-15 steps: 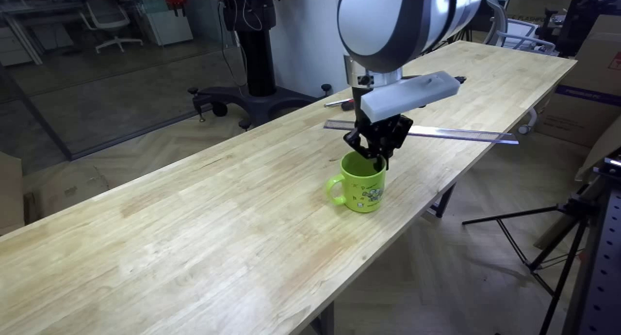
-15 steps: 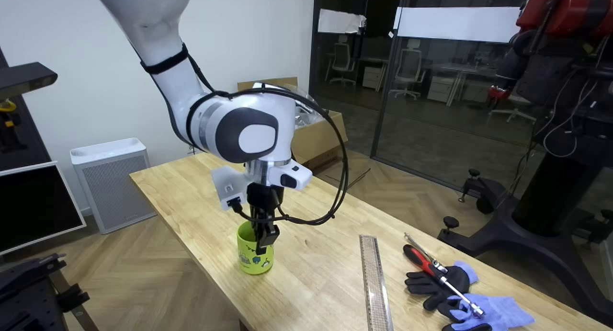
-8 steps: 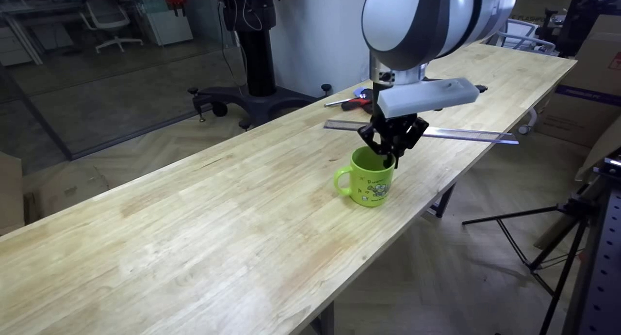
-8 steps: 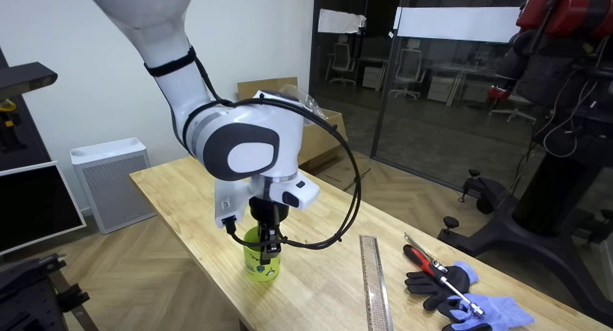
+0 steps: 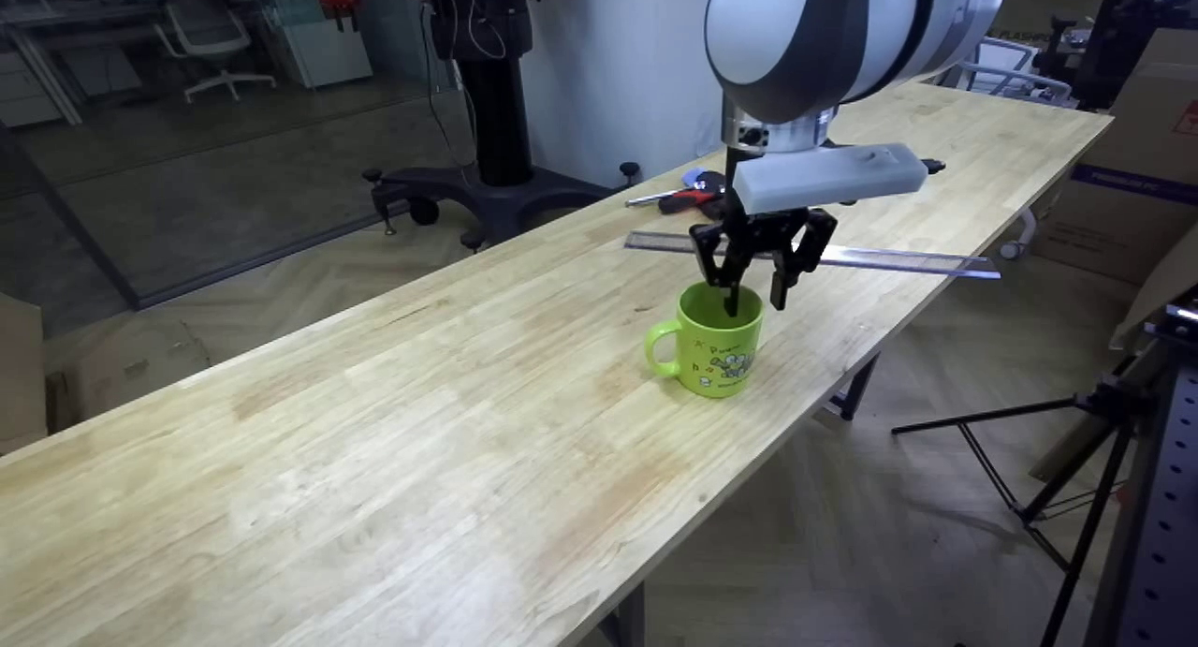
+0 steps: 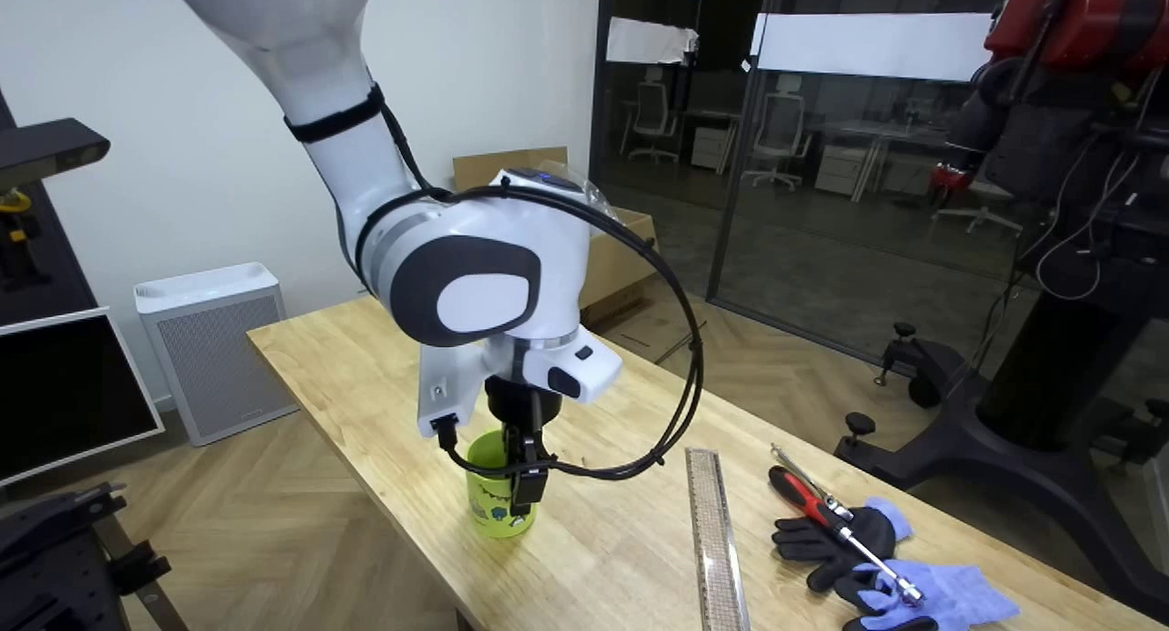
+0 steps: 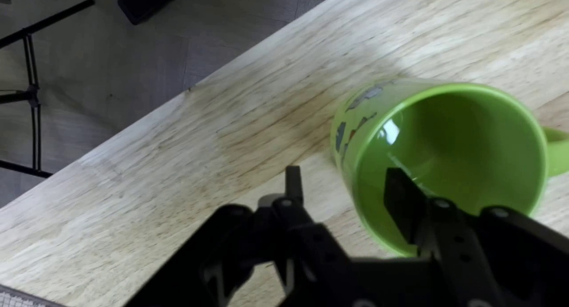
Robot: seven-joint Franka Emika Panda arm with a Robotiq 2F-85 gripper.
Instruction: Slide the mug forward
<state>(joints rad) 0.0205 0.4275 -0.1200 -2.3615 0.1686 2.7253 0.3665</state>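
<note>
The mug [image 5: 719,361], lime green with small printed figures, stands upright on the wooden surface [image 5: 421,460], close to the right-hand edge in an exterior view; its loop handle [image 5: 652,347] points left there. The end effector [image 5: 755,306] hangs over the right part of the mug's rim, its fingers spread with a clear gap and nothing in its grip. One finger [image 5: 732,296] is at the mouth of the mug; how deep its tip reaches cannot be told. The other finger [image 5: 781,289] hangs outside, just beside the wall and apart from it. In the wrist view, the rim runs between the two fingers, and the handle lies at the right. The white arm [image 6: 475,284] descends from the upper left in an exterior view, a black cable [image 6: 697,346] looping to its right; here the end effector covers part of the mug. Farther right on the surface lie a gridded ruler [image 6: 717,540] and, beyond it, a tool [image 6: 816,508] with a red-and-black handle resting across black-and-blue gloves [image 6: 954,590]. At the far left, past the edge, stands a white box [image 6: 219,357] with a grille.
</note>
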